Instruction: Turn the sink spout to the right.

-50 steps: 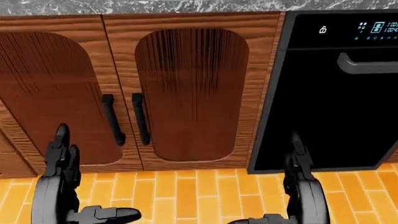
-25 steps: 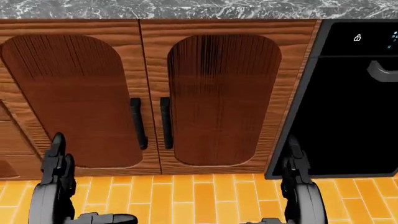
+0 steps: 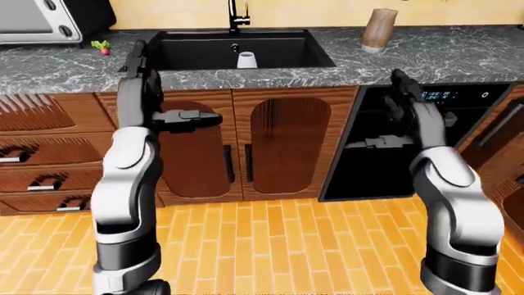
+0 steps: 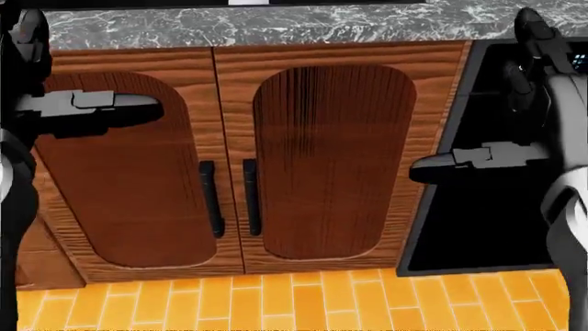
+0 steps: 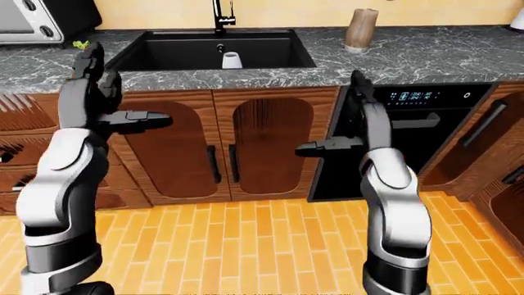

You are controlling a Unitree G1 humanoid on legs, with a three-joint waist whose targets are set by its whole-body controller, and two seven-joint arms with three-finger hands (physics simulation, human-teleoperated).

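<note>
Kitchen counter [image 3: 459,58] w/ black sink [image 3: 238,49] (both robot hands raised, open).

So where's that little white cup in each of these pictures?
Left-eye view: the white cup sits inside the black sink, top centre.
Right-eye view: same spot, slightly further left.
Head view: cannot tell; only a pale sliver at the top edge.
Shared landmark: the paired black cabinet handles.

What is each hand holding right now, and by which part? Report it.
Nothing is held. The left hand and the right hand are both raised with open fingers, short of the sink; the spout is untouched.
</note>
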